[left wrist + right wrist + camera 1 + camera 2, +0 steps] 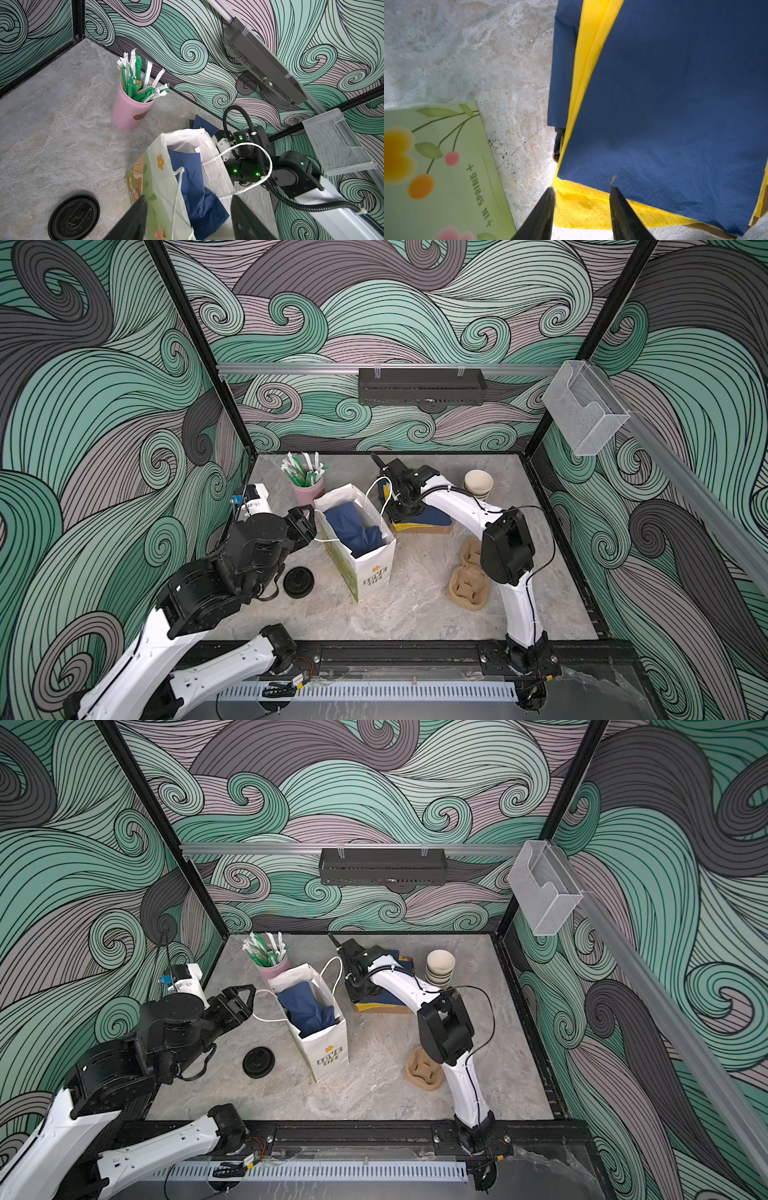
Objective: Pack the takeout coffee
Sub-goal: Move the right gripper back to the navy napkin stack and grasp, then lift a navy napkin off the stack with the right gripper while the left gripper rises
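Note:
The takeout coffee is hidden in every view. A white paper bag stands mid-table with its mouth open, a crumpled blue napkin inside. My left gripper is open at the bag's left rim, beside a white cord handle; nothing is between its fingers. My right gripper is open and points down over a corner of the blue and yellow napkin stack, right of the bag's green side.
A black lid lies left of the bag. A pink cup of wrapped straws stands at the back. Stacked lidless cups are at the back right. Cardboard cup carriers lie under the right arm.

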Controlling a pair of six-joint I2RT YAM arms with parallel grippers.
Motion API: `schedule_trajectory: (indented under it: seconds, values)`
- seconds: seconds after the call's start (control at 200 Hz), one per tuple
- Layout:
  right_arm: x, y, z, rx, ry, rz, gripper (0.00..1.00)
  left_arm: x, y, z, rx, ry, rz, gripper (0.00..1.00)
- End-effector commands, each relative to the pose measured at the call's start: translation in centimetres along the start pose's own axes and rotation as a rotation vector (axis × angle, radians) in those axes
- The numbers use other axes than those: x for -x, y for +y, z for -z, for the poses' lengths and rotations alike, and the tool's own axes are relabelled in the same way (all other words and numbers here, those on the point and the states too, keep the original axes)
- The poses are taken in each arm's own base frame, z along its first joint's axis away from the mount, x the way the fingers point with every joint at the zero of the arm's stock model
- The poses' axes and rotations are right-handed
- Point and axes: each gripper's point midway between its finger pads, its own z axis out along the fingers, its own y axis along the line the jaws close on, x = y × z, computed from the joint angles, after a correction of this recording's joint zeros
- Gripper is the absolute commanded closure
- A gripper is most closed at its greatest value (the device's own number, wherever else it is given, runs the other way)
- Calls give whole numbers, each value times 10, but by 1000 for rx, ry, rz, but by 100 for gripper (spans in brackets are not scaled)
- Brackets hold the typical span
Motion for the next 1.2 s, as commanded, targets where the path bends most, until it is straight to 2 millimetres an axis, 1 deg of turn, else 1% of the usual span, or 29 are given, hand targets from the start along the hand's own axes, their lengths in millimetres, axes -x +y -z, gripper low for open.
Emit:
schedule_trajectory:
  seconds: [0.0,0.1,0.27,0.39,0.535,0.64,0.7,0.905,0.986,1.086,1.196]
  values:
    - [-2,2,-5,24,24,29,53,3,1,2,1,-7,-2,35]
    - [-4,0,-12,13,41,30,54,4,0,2,0,-8,-4,35]
    - [-5,-2,-22,-2,54,28,58,4,0,2,0,-11,-5,36]
    - [-2,-1,-23,-4,49,23,66,5,0,3,-2,-12,-6,36]
    - [2,-3,-20,-9,38,18,82,6,1,4,-2,-16,-4,36]
    - [7,-6,-12,-14,14,10,95,7,1,5,-3,-19,-2,36]
    - [10,-8,-6,-12,0,4,100,7,1,5,-2,-19,-3,36]
    - [16,-14,17,10,-41,-17,100,7,0,5,-5,-19,-4,37]
    - [17,-15,30,32,-56,-25,100,9,-1,5,-10,-25,-8,37]
    - [13,-14,47,66,-68,-18,100,12,-3,7,-15,-33,-21,36]
    - [0,-12,62,106,-51,-3,100,15,-6,7,-22,-39,-41,36]
